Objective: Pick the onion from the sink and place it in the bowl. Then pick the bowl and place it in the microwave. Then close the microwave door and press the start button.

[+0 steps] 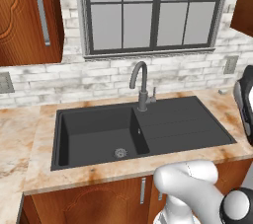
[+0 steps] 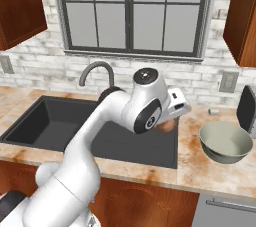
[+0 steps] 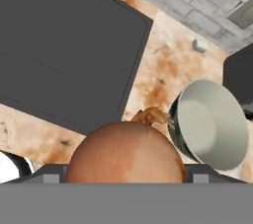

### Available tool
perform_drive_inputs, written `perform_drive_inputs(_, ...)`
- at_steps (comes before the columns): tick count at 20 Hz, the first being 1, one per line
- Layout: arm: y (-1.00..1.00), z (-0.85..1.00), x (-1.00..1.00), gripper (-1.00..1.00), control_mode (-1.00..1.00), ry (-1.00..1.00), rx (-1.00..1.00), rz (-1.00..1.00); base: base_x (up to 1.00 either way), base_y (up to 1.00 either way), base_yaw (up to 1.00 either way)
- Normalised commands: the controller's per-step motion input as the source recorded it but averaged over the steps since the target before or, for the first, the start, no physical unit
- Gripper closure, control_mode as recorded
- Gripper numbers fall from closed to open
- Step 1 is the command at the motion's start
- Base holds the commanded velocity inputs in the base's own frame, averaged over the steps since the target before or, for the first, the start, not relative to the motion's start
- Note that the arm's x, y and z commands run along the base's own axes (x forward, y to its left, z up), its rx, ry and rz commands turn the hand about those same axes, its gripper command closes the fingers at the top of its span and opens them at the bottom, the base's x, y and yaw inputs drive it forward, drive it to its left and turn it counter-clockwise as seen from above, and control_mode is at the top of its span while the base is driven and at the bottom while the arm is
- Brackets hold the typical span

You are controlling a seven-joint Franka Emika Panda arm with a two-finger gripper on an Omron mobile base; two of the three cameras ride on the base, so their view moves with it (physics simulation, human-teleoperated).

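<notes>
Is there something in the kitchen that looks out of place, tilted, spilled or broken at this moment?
Nothing stands out. The bowl sits on the counter right of the sink, leaning a little but not tipped over, and no spill shows around it. The onion is at the gripper, above the counter between sink and bowl.

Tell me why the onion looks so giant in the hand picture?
In the hand view the onion sits right at the camera, so it looks wider than the bowl; in the right base view the onion is plainly much smaller than the bowl.

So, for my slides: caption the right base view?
White arm's gripper carries brown-orange onion from charcoal sink toward cream bowl.
</notes>
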Motion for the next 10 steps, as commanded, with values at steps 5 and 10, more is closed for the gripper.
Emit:
perform_drive_inputs(5,-0.76,-0.07,0.78,1.0,-1.0,0.0,-0.13,0.0,0.0,0.0,0.0)
perform_drive_inputs(10,-0.8,-0.1,0.63,1.0,-1.0,0.01,-0.08,-0.02,0.0,0.0,0.0)
